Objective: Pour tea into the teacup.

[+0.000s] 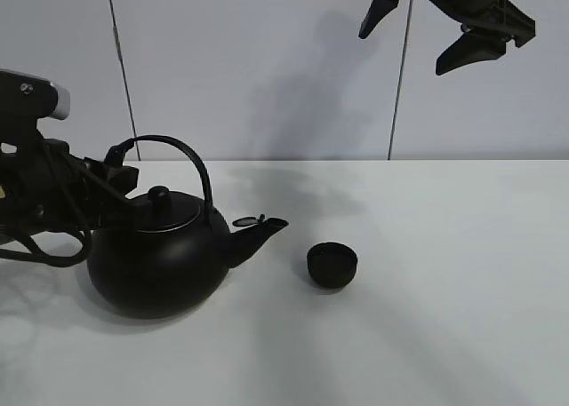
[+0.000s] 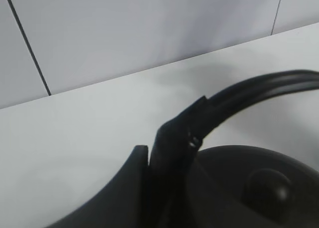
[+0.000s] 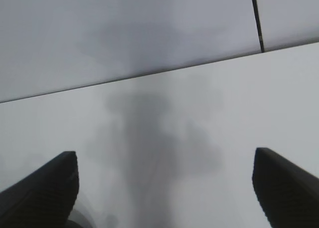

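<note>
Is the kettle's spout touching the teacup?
Apart. The exterior high view shows bare white table between the kettle's spout and the teacup.

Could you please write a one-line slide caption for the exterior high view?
Left gripper at the arched handle of the round black kettle, spout facing the small matte black teacup; right gripper open overhead.

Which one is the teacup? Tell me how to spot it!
Find the big round black kettle on the white table. Follow its spout to the right: the teacup sits just past the tip, not touching. It is tiny, black and bowl-shaped, with no handle, lid or spout.
</note>
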Available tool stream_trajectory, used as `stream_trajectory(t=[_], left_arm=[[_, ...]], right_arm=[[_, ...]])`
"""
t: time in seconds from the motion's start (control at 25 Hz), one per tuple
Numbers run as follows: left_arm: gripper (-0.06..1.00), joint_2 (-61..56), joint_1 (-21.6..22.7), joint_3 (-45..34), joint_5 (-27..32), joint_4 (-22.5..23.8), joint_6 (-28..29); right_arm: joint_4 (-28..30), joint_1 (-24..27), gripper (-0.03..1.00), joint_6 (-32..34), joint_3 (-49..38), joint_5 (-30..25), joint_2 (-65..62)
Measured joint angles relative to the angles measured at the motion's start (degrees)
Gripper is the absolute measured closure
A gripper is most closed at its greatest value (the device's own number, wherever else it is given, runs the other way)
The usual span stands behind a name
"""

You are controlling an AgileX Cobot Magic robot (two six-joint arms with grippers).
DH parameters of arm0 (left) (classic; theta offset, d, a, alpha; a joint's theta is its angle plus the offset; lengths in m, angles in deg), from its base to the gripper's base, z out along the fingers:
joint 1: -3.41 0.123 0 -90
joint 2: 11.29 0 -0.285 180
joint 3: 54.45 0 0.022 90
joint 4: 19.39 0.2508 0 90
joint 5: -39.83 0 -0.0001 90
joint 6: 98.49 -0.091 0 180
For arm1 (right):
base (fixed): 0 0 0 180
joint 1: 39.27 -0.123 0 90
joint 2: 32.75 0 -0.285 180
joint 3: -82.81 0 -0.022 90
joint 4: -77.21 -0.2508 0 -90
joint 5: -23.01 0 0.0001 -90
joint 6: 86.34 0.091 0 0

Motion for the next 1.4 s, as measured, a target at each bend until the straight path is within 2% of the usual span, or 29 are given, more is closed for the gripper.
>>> stream_trajectory(t=[0.8, 1.4], left_arm=[[0.83, 0.0, 0.0, 0.0, 0.1, 4.6, 1.7], [0.71, -0.5, 0.0, 0.3, -3.2, 6.4, 3.2]], right_arm=[[0.0, 0.0, 0.32, 0.0, 0.0, 0.0, 0.0], [0.0, 0.0, 0.32, 0.0, 0.0, 0.0, 0.0]])
